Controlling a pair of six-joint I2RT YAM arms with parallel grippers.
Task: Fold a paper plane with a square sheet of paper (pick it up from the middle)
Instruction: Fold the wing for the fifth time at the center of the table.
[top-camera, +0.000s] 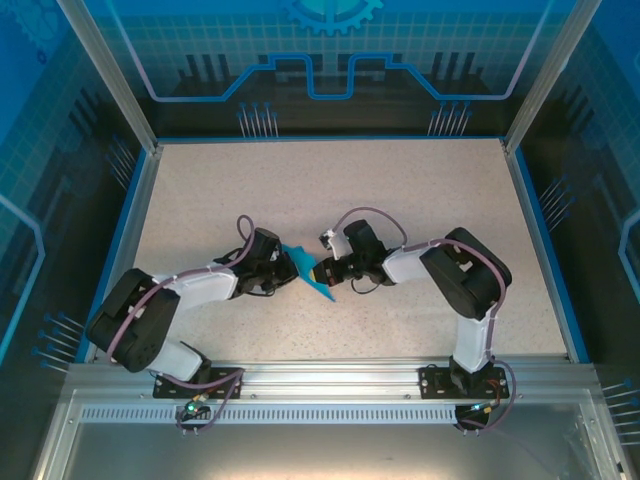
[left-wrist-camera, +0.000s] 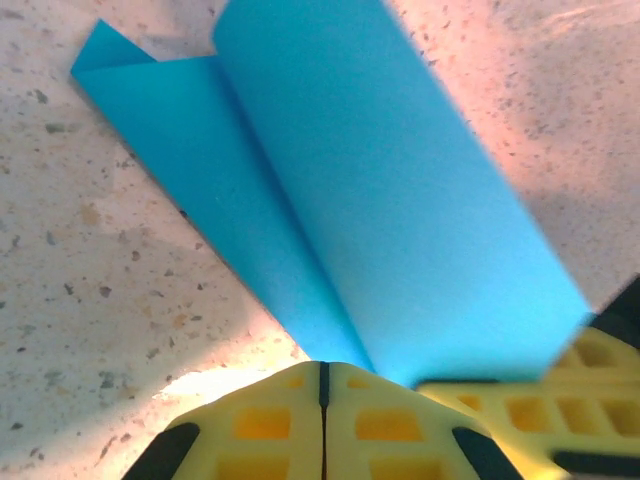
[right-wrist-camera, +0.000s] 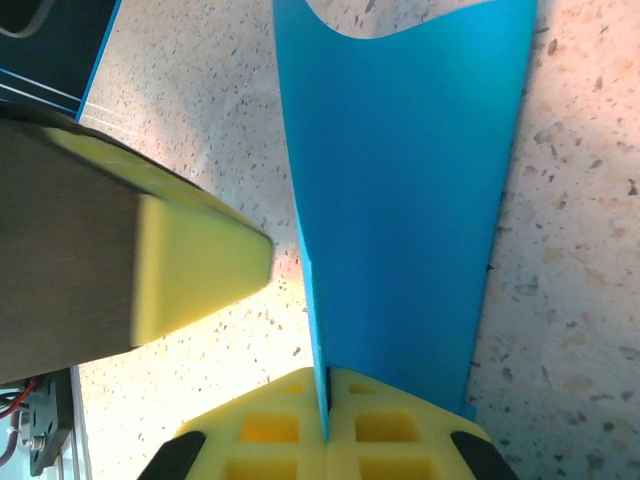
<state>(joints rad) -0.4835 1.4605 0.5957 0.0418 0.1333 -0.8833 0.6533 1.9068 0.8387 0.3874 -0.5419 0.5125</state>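
The square sheet of paper (top-camera: 300, 263) is bright blue and folded over lengthwise. It stands up off the speckled table between the two grippers. My right gripper (top-camera: 319, 271) (right-wrist-camera: 327, 375) is shut on its near edge, and blue paper (right-wrist-camera: 400, 200) shows in the seam between its yellow fingers. My left gripper (top-camera: 288, 268) (left-wrist-camera: 323, 368) is shut right at the paper's (left-wrist-camera: 380, 200) lower edge, with no blue in its seam. In the right wrist view its finger (right-wrist-camera: 200, 262) ends a small gap short of the paper. No dart-shaped paper plane is to be seen.
The speckled table (top-camera: 400, 190) is bordered by a blue rim and metal frame posts. The two arms angle inward and meet near the table's middle. The right gripper's yellow finger (left-wrist-camera: 540, 410) sits close beside the left one.
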